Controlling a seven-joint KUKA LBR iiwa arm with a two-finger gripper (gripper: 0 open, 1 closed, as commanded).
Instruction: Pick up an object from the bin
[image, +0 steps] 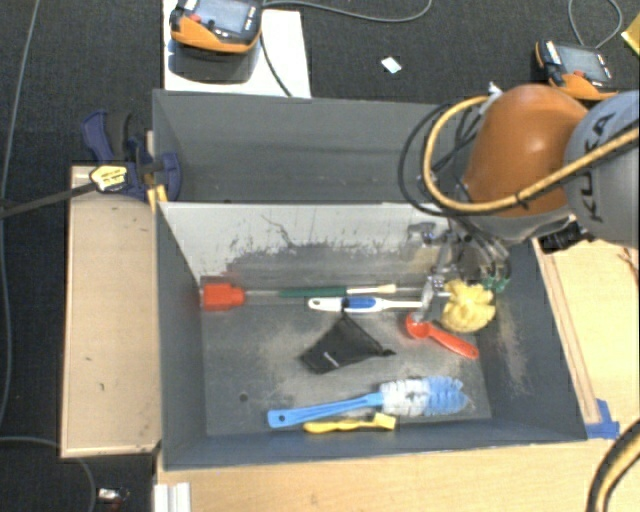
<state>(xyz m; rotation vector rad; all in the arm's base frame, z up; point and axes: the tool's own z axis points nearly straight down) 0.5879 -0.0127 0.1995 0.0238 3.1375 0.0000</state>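
You have the gripper (440, 291) low at the right side of the bin (300, 150), just beside 1 yellow lumpy toy (469, 311) and near 1 red spoon (443, 337). You cannot tell whether the claw is spread or closed.

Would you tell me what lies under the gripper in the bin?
The gripper covers what is straight beneath it. At its edge show a yellow lump, a red spoon and the end of a white toothbrush.
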